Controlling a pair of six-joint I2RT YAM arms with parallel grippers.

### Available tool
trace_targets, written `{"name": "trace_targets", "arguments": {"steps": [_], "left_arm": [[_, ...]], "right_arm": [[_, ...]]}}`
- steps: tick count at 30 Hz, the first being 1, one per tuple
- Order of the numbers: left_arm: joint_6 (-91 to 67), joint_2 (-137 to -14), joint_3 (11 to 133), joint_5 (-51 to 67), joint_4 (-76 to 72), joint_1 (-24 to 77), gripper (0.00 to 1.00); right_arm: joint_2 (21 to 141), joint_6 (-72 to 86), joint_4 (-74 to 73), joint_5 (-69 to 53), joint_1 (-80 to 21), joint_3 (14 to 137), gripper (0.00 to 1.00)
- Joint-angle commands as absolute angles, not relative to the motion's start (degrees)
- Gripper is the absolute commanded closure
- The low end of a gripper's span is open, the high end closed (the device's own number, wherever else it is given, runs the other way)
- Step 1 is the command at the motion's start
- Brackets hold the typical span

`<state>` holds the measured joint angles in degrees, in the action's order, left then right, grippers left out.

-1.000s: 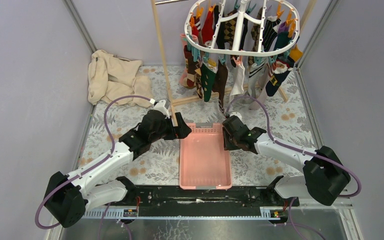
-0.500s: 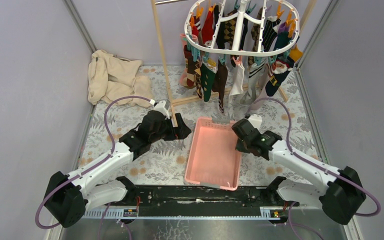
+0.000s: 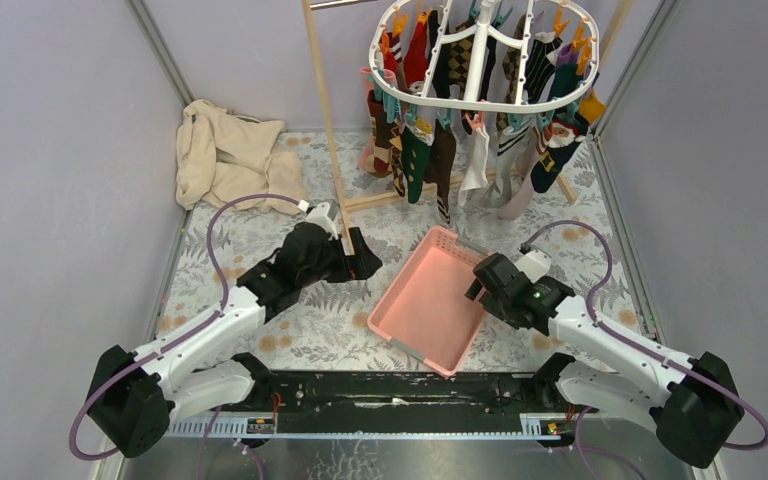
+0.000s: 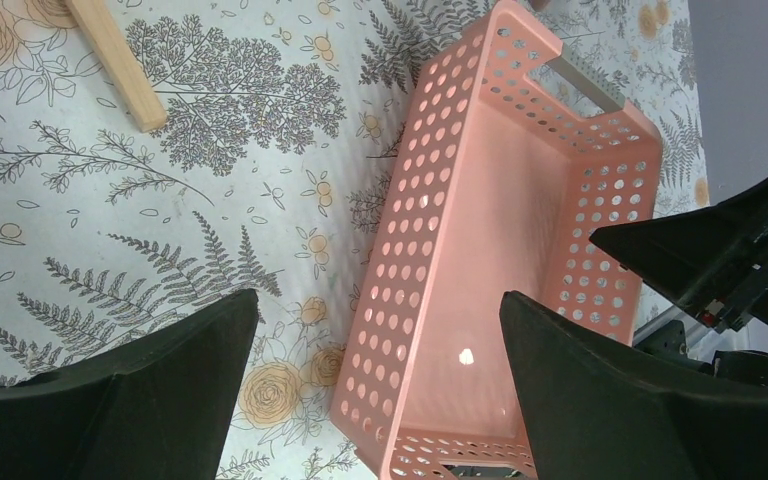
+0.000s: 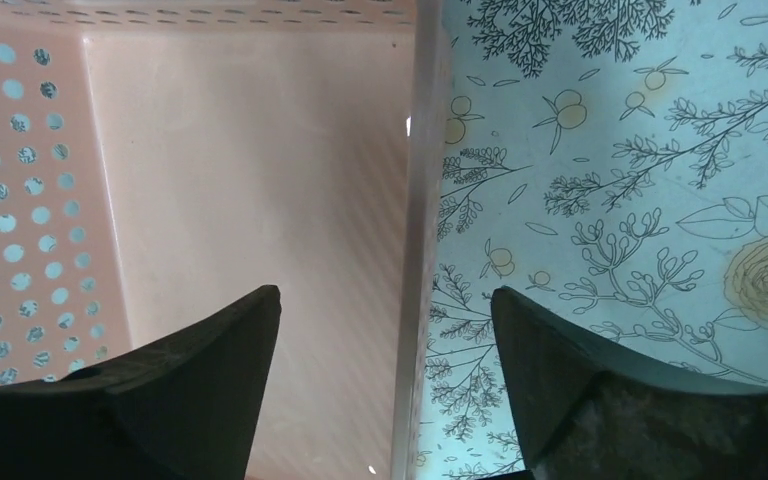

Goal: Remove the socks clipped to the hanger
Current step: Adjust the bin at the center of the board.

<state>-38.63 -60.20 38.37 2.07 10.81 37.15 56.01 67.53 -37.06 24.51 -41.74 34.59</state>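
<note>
Swung askew since a second ago, the pink basket [image 3: 430, 300] lies diagonal, right gripper [image 3: 474, 285] parted astride its wall, left gripper [image 3: 365, 262] wide open; socks [image 3: 418, 150] dangle vertically from the hanger [image 3: 480, 60], beyond and above both, seemingly nearer the right gripper.

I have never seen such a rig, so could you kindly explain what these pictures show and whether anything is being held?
Two robot arms are bolted at the near edge of a table. The wide picture looks down from above and behind them. The other two come from a camera on each wrist, so the dark wedges there are the gripper itself. On the flowered top lie an empty pink basket, turned askew, and a beige cloth. At the back, beside a wooden frame, hangs the white hanger with socks clipped round its rim. The left gripper is open and empty near the basket. The right gripper is open astride the basket's wall, gripping nothing.
</note>
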Motion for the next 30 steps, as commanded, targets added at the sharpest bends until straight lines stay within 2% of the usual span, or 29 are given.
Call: {"name": "trace_targets", "arguments": {"steps": [1, 3, 8, 14, 21, 30], "left_arm": [[-38.8, -58.6, 37.8, 0.9, 10.7, 37.4, 0.01], [-38.8, -58.3, 37.9, 0.8, 11.0, 37.4, 0.01], [-38.4, -57.8, 38.1, 0.3, 12.2, 37.4, 0.01], [-38.3, -58.6, 38.4, 1.0, 12.4, 37.4, 0.01], [-36.7, -58.8, 40.4, 0.9, 15.4, 37.4, 0.01], [-36.7, -57.1, 40.0, 0.2, 16.4, 37.4, 0.01]], "right_arm": [[54.4, 65.3, -35.1, 25.3, -42.1, 36.1, 0.07], [52.1, 59.8, -33.6, 26.0, -42.1, 36.7, 0.01], [50.7, 34.9, -27.9, 26.1, -42.1, 42.2, 0.00], [67.6, 12.9, -27.2, 26.3, -42.1, 52.2, 0.05], [83.1, 1.3, -22.5, 26.8, -40.8, 56.9, 0.07], [87.0, -3.5, -17.2, 27.5, -39.5, 54.9, 0.07]]}}
